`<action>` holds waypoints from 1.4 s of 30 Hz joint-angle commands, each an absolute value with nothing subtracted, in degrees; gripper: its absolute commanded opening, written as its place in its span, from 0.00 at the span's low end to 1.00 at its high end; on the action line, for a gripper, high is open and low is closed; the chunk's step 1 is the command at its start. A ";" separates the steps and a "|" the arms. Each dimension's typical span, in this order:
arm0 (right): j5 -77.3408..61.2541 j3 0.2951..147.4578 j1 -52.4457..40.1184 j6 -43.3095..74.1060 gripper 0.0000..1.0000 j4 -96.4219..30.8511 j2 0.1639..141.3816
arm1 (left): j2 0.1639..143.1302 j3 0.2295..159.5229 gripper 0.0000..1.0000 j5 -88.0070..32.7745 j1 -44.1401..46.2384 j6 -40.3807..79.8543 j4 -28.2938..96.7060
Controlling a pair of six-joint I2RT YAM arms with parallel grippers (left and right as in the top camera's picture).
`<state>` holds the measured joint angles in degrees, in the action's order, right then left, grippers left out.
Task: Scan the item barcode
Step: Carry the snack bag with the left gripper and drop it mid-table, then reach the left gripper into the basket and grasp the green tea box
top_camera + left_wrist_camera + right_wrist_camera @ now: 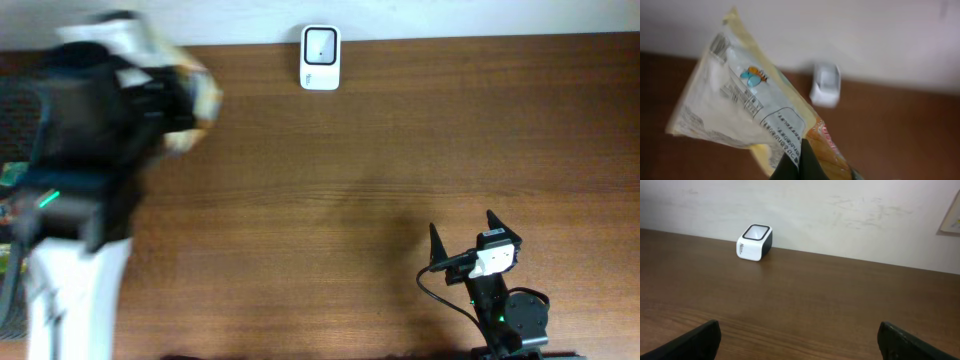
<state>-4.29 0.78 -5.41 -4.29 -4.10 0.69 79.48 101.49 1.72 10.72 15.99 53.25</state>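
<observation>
Pinching the bottom of a crinkly yellow-and-white printed plastic packet (740, 100), the left gripper (797, 162) is clamped tight, holding it up over the brown wooden table (900, 135). Beyond, a small white box-shaped barcode scanner (826, 85) stands by the pale wall (865, 30). The right gripper (462, 228), spread wide, holds nothing.

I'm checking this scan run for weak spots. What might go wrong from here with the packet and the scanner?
The left claw pinches the packet only near one end, so the limp packet may swing or slip out. The packet sits tilted and crinkled in the grip, so its printed side may not face the scanner window squarely and the read could fail.
</observation>
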 commanded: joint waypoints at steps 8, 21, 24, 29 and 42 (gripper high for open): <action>-3.79 0.32 -5.65 -4.08 0.99 -4.14 0.21 | 112.84 96.64 0.00 1.48 30.65 14.33 53.39; -3.79 0.32 -5.65 -4.08 0.99 -4.14 0.21 | 111.98 126.04 0.99 3.97 22.24 13.19 64.86; -3.79 0.32 -5.65 -4.08 0.99 -4.12 0.21 | 106.32 133.78 0.99 10.07 11.84 16.60 71.96; -3.79 0.32 -5.65 -4.08 0.98 -4.12 0.21 | 100.33 134.02 0.99 19.27 -11.42 27.51 81.45; -3.79 0.32 -5.65 -4.08 0.99 -4.12 0.21 | 100.60 102.50 0.91 5.56 -38.85 31.48 66.63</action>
